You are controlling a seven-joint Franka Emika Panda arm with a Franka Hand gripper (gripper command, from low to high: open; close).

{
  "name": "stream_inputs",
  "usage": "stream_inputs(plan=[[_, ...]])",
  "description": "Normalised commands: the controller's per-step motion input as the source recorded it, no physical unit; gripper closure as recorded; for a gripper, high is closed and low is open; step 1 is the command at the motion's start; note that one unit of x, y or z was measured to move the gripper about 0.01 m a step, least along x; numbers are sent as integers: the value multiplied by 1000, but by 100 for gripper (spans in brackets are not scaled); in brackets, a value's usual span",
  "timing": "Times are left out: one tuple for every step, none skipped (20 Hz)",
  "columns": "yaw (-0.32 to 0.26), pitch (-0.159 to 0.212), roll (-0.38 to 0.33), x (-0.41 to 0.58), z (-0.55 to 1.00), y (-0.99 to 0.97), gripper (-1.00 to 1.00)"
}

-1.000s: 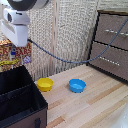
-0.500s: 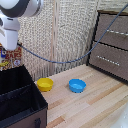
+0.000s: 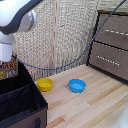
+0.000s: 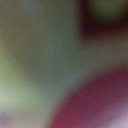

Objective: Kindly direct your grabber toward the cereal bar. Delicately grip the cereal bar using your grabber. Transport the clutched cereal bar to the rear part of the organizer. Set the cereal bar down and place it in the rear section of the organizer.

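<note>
Exterior view: at nine o'clock the grabber point(image 3: 7, 59) hangs over the organizer point(image 3: 22, 102), apparently clutching the cereal bar point(image 3: 8, 69); wrist view is pure blur.

White glossy arm point(image 3: 17, 17), rounded joints w/ dark grey seam, upper left of frame; white blocky grabber point(image 3: 7, 52) below.

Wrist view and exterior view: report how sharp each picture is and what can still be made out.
Wrist view: wholly out of focus, only smears of grey-green, dark red and black; nothing can be identified. Exterior view: soft but legible, evenly lit; the grabber holds the cereal bar above the organizer, with the yellow bowl and blue bowl casting faint shadows.
</note>
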Motion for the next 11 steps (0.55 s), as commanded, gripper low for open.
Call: stream_inputs(plan=[[0,0,-52,294,206,0,-100],[-19,0,-5,246,171,-77,-100],[-16,5,0,289,146,-66,-100],[0,18,0,263,143,-114,-100],[18,0,-13,286,131,-3,-100],[29,1,-8,257,117,-43,-100],[39,0,0,211,71,-103,-100],[29,0,0,214,20,-51,-100],[27,0,0,217,0,-37,-100],[22,10,0,229,0,-6,-100],[16,18,0,246,0,0,-100]])
